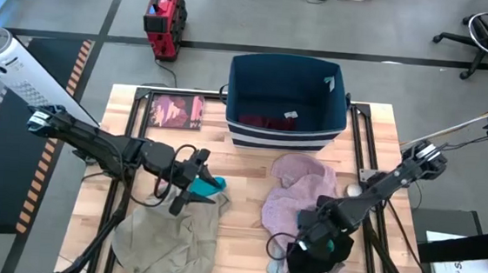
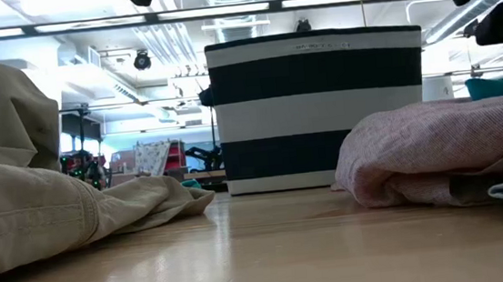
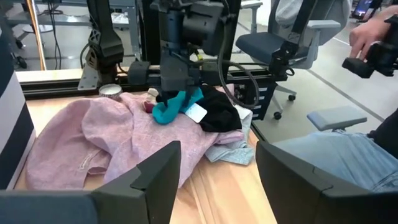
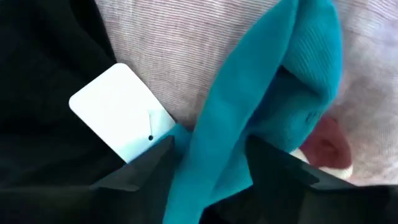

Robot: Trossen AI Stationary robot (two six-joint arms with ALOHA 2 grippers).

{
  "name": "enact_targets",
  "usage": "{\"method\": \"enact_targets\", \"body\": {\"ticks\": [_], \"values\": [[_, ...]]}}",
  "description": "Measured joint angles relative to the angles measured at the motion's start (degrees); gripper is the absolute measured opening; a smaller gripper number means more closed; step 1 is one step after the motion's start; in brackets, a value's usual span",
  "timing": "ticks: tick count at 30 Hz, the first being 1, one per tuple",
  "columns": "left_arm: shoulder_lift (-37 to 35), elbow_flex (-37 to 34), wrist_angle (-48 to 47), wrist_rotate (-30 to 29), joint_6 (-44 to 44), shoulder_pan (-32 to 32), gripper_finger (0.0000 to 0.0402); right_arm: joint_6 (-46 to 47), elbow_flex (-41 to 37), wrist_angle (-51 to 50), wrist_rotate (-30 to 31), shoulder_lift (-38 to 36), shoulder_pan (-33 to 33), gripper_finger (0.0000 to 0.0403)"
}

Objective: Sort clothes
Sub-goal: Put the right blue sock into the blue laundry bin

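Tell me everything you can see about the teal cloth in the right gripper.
The small teal piece is soft, finely ribbed fabric, bunched and folded. The right gripper is closing on it, and it lies over the mauve-pink garment, beside the black garment. A white tag lies against its edge.

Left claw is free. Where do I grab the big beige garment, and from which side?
Pinch a raised fold near the middle of the beige garment, coming straight down. The low view shows it heaped high there, while its tail toward the bin lies thin and flat on the table, probably hard to get under. The open left claw hangs near that edge.
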Motion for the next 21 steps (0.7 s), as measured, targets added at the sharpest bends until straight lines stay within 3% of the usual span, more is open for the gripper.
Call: {"method": "enact_targets", "body": {"ticks": [7,13,17,21], "values": [[0.24,0.0,0.1,0.02,-0.31,-0.22,0.0177,-7.26,6.96,-7.84,1.36,4.09,-0.13,0.0015],[1.07,0.0,0.6,0.01,-0.06,-0.62,0.015,-9.57,11.93,-8.09,4.4,0.67,-0.74,0.0004],[0.92,0.0,0.76,0.04,1.26,-1.28,0.0132,-11.72,15.71,-8.47,10.44,-3.47,-1.54,0.0002],[0.19,0.54,0.72,0.07,0.96,-1.61,0.012,-15.57,19.17,-9.1,20.31,-7.69,-3.19,0.0001]]}}
